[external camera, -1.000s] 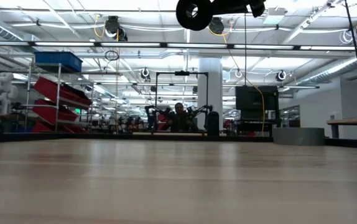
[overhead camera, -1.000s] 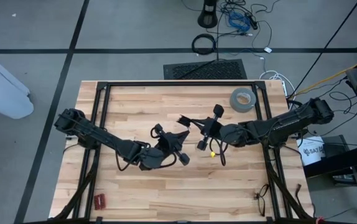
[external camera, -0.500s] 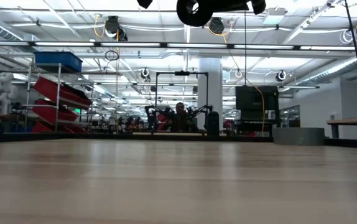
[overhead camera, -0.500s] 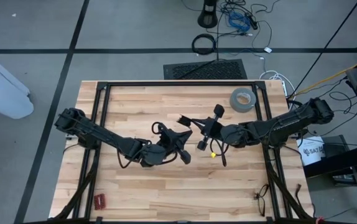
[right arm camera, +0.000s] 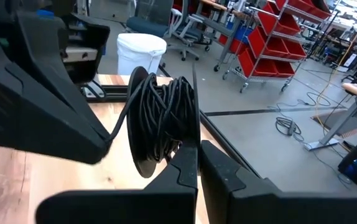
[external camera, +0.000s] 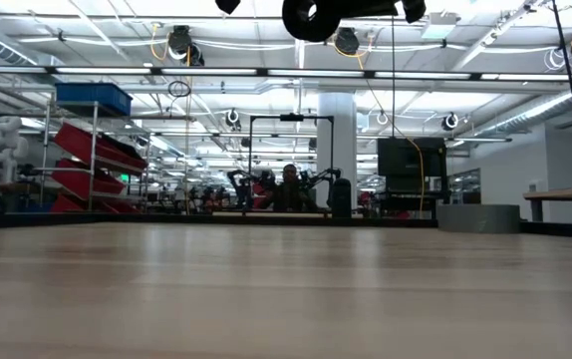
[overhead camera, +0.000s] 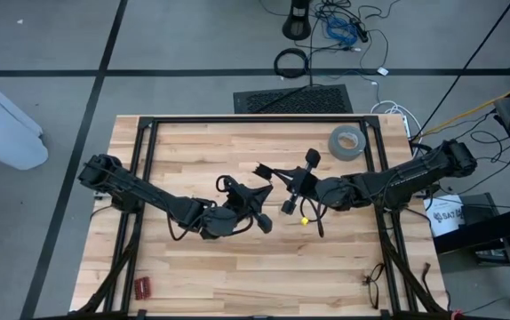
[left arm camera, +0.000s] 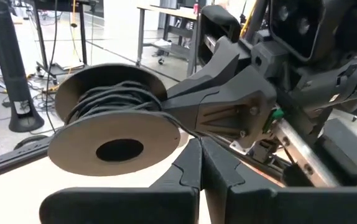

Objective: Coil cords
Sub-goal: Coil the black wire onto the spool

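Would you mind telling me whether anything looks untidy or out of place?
The cord on the spool is wound unevenly: strands cross and bulge loosely instead of lying in neat turns. Nothing else stands out.

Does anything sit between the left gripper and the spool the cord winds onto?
Nothing visible. The cord runs unobstructed from the shut left gripper to the spool, held by the right gripper.

Tape roll (overhead camera: 346, 142) near table's far-right corner
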You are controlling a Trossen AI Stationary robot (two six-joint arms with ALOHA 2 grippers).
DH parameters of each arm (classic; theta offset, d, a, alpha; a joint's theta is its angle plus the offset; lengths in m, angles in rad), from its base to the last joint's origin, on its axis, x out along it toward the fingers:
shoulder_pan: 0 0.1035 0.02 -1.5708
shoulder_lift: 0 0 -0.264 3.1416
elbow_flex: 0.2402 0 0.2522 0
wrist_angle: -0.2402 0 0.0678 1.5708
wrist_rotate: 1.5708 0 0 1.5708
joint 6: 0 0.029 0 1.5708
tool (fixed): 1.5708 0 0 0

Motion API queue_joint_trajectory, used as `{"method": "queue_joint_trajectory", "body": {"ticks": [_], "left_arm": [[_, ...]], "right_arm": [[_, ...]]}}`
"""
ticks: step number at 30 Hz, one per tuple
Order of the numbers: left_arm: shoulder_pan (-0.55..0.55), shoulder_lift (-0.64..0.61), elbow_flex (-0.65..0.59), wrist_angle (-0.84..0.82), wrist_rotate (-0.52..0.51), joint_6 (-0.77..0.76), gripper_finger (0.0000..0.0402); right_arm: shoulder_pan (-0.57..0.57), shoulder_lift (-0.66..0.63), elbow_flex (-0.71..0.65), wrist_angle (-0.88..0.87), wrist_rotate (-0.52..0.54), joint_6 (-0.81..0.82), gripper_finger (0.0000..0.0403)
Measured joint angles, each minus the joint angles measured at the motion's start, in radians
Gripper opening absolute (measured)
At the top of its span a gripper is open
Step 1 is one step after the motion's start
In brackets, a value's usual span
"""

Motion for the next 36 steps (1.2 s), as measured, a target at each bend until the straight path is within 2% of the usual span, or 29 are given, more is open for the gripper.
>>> {"method": "queue_joint_trajectory", "body": {"ticks": [5, 12, 17, 27, 30, 36], "left_arm": [[0.001, 0.000, -0.015, 0.000, 0.016, -0.007, 0.0010], [0.000, 0.001, -0.018, -0.004, 0.024, -0.007, 0.0043], [-0.007, 0.001, -0.018, -0.007, 0.094, -0.008, 0.0053], [-0.130, 0.001, -0.018, -0.042, 0.101, -0.008, 0.0055], [-0.169, 0.001, -0.018, -0.054, 0.056, -0.007, 0.0055], [-0.208, 0.000, -0.018, -0.124, -0.098, -0.004, 0.0055]], "right_arm": [[0.001, 0.000, 0.000, 0.010, -0.011, -0.003, 0.0000], [0.000, -0.001, 0.000, 0.021, -0.008, -0.004, 0.0000], [0.001, -0.001, 0.000, 0.020, -0.009, -0.021, 0.0000], [0.001, -0.001, 0.000, 0.017, -0.010, -0.033, 0.0000], [0.001, -0.001, 0.000, 0.014, -0.011, -0.033, 0.0000], [0.007, -0.001, 0.000, 0.014, -0.012, -0.033, 0.0000]]}}
